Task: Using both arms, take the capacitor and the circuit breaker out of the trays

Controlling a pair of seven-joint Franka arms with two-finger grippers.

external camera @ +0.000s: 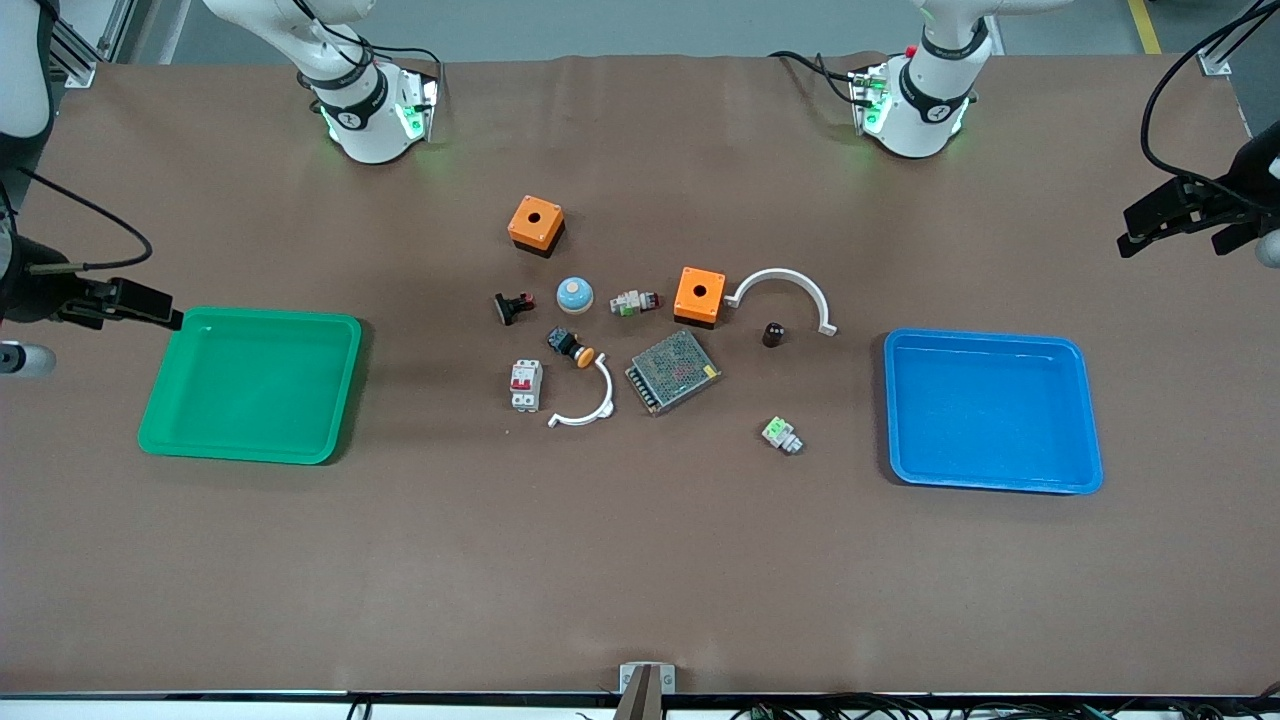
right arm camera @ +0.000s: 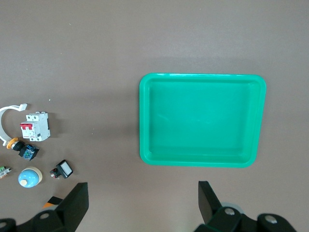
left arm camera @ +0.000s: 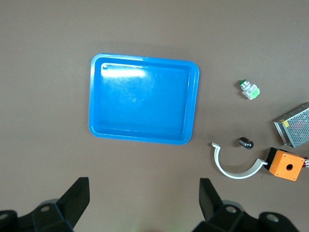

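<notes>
The capacitor (external camera: pixel 773 334) is a tiny black cylinder standing between a white arc and an orange box; it also shows in the left wrist view (left arm camera: pixel 245 143). The breaker (external camera: pixel 526 385), white-grey with red levers, lies at the edge of the parts cluster toward the green tray, and shows in the right wrist view (right arm camera: pixel 35 126). My left gripper (external camera: pixel 1135 230) is open and empty, up over the left arm's end of the table by the blue tray (external camera: pixel 990 410). My right gripper (external camera: pixel 150 302) is open and empty, up by the green tray's (external camera: pixel 250 385) rim.
Mid-table lie two orange boxes (external camera: pixel 536 224), (external camera: pixel 699 295), two white arcs (external camera: pixel 785 290), (external camera: pixel 585 400), a metal mesh power supply (external camera: pixel 673 371), a blue dome (external camera: pixel 575 294), an orange-capped push-button (external camera: pixel 570 346), a black-and-red clip (external camera: pixel 513 307) and a green-faced part (external camera: pixel 781 434).
</notes>
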